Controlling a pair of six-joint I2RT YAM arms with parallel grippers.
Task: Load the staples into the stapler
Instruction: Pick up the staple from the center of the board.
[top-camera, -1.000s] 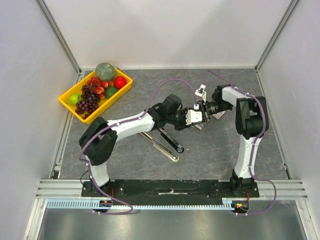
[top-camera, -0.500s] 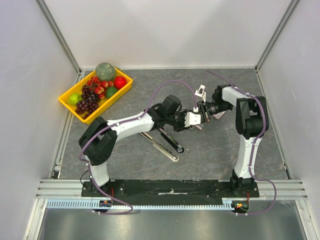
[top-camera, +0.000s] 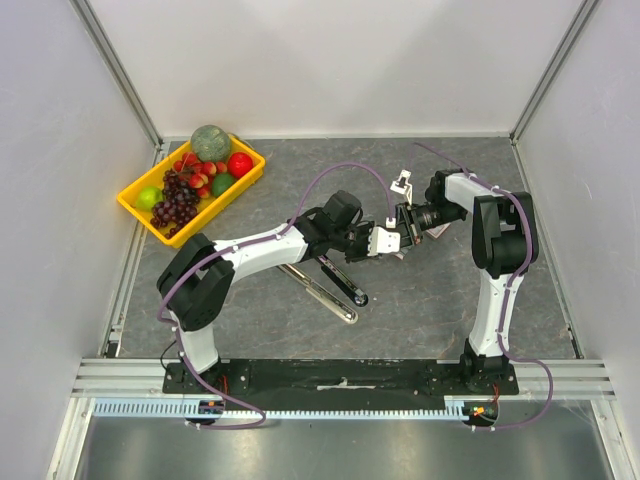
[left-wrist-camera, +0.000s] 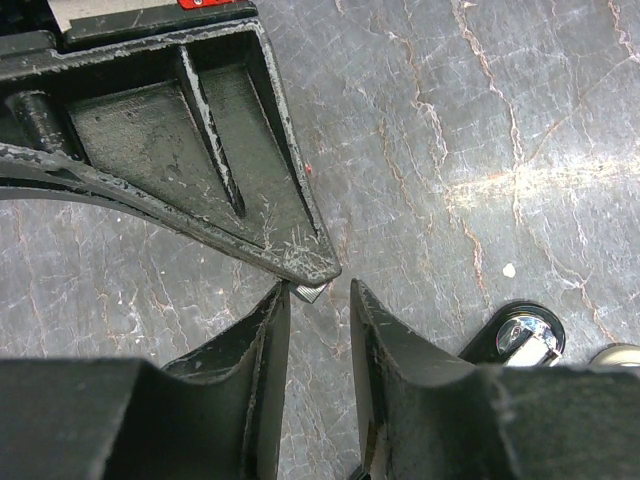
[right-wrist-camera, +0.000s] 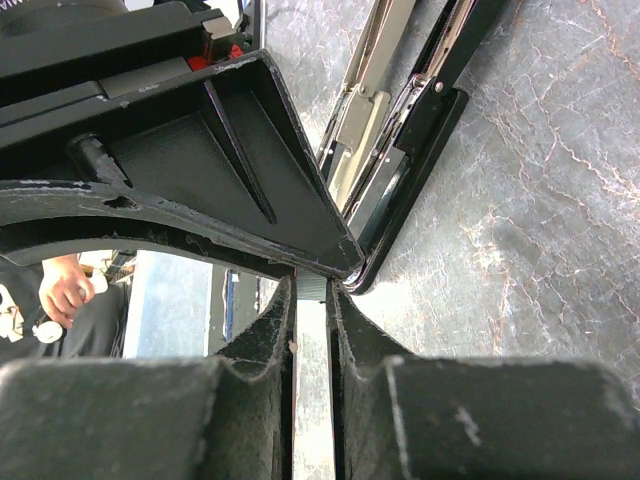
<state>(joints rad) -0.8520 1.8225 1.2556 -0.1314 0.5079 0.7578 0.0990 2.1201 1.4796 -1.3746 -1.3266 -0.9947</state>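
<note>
Only one staples strip (left-wrist-camera: 308, 292) sits in right pincer (right-wrist-camera: 312, 290), near one stapler (top-camera: 345, 285).

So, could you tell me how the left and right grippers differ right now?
The left gripper has its jaws apart; the right gripper has them nearly together. The right gripper pinches the staples; the left gripper grips nothing yet. Both are black and meet tip to tip above the table.
</note>
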